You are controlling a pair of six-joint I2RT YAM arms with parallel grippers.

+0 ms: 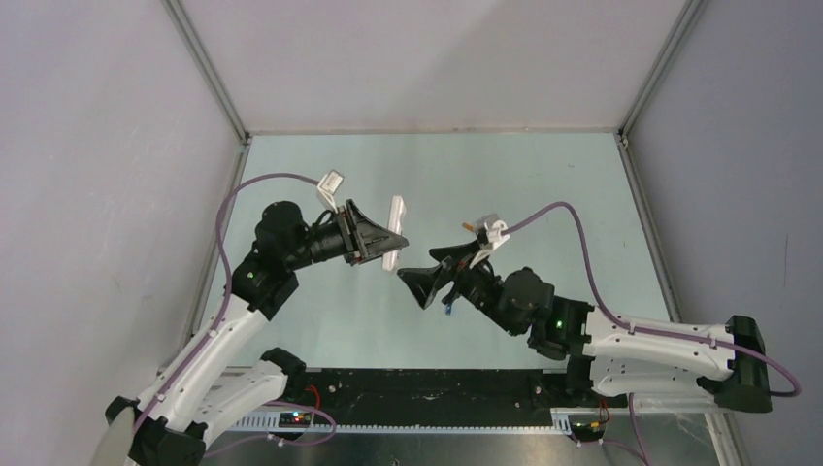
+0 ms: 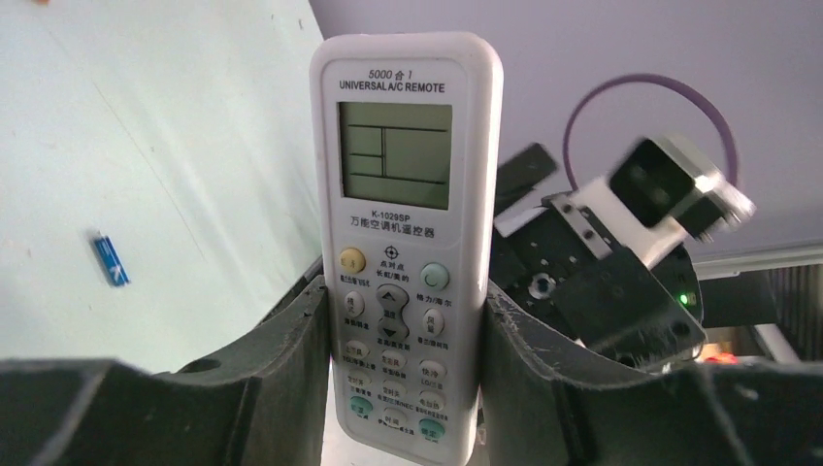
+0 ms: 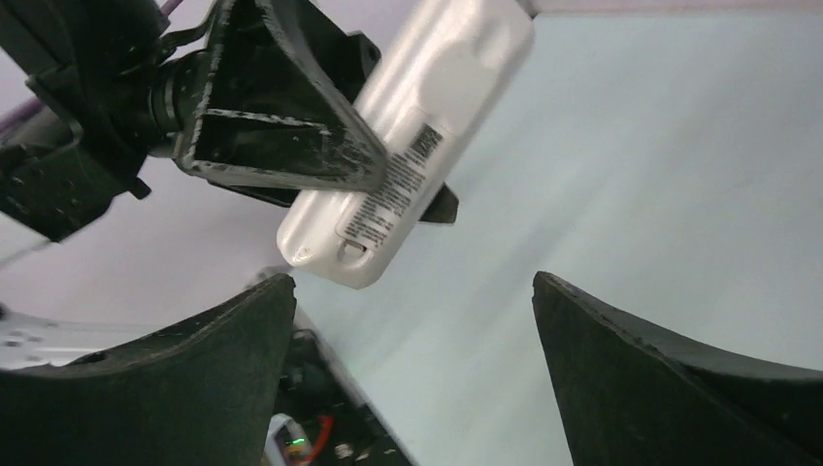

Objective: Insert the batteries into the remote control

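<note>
My left gripper (image 1: 388, 243) is shut on the lower half of the white remote control (image 1: 395, 218) and holds it above the table. In the left wrist view the remote (image 2: 403, 194) faces the camera, display and buttons showing, between the gripper's fingers (image 2: 403, 320). My right gripper (image 1: 427, 267) is open and empty, just right of the remote. In its view the remote's labelled back (image 3: 408, 155) sits ahead of the spread jaws (image 3: 412, 320). The blue battery (image 2: 110, 258) lies on the table, also seen beside the right arm (image 1: 448, 309). A small orange speck (image 1: 468, 225) may be the orange battery.
Pale green table (image 1: 543, 184) enclosed by grey walls with metal frame bars (image 1: 209, 68). Purple cables (image 1: 573, 233) loop from both wrists. A black strip with electronics (image 1: 427, 388) runs along the near edge.
</note>
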